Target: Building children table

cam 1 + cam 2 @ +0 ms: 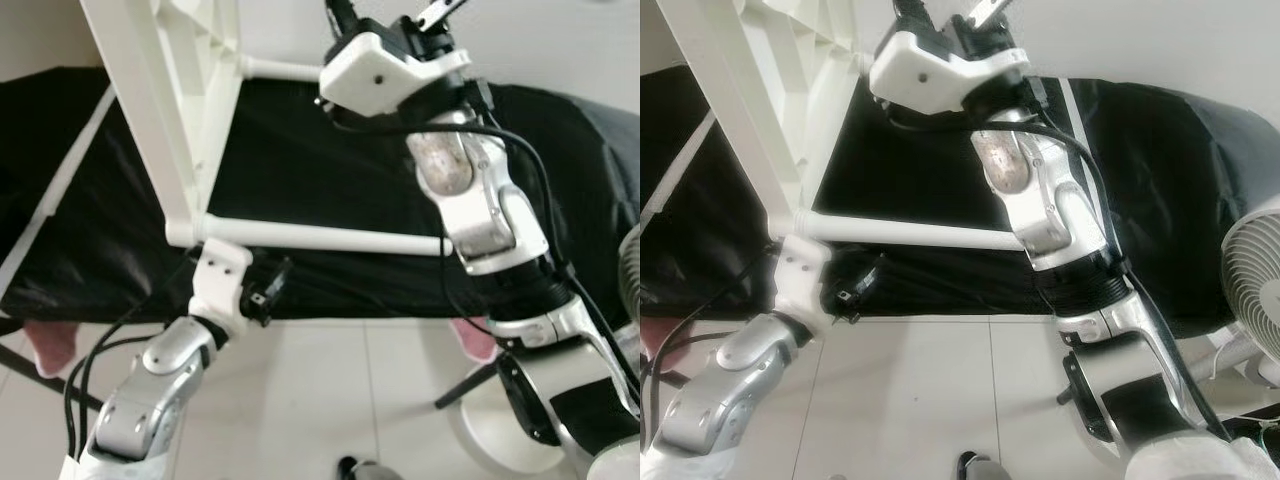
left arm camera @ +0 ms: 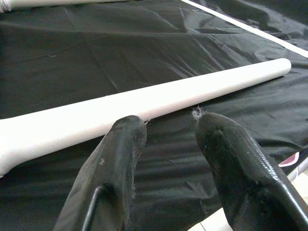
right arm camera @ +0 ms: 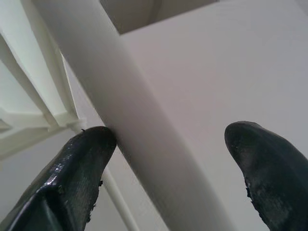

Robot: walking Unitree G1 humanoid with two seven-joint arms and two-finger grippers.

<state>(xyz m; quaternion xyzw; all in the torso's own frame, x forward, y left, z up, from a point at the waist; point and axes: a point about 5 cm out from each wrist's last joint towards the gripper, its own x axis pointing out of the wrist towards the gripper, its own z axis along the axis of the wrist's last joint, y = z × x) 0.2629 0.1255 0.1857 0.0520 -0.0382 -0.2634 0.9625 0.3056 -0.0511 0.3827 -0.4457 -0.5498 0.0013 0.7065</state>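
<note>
White table leg (image 1: 320, 237) lying level, long axis left-to-right.

I count one white tabletop (image 1: 160, 90) standing on its edge, with at least three white legs (image 1: 320, 236) sticking out of it. One black sheet (image 1: 330, 160) lies under them. One fan (image 1: 1250, 290) stands at my right. I have two arms (image 1: 150, 395), each with two black fingers (image 2: 113, 173).

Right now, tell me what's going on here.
The robot is assembling a white children's table, tipped on its side over a black sheet. The left gripper is open beside a lower leg. The right gripper, raised, is open around an upper leg, one finger touching it.
</note>
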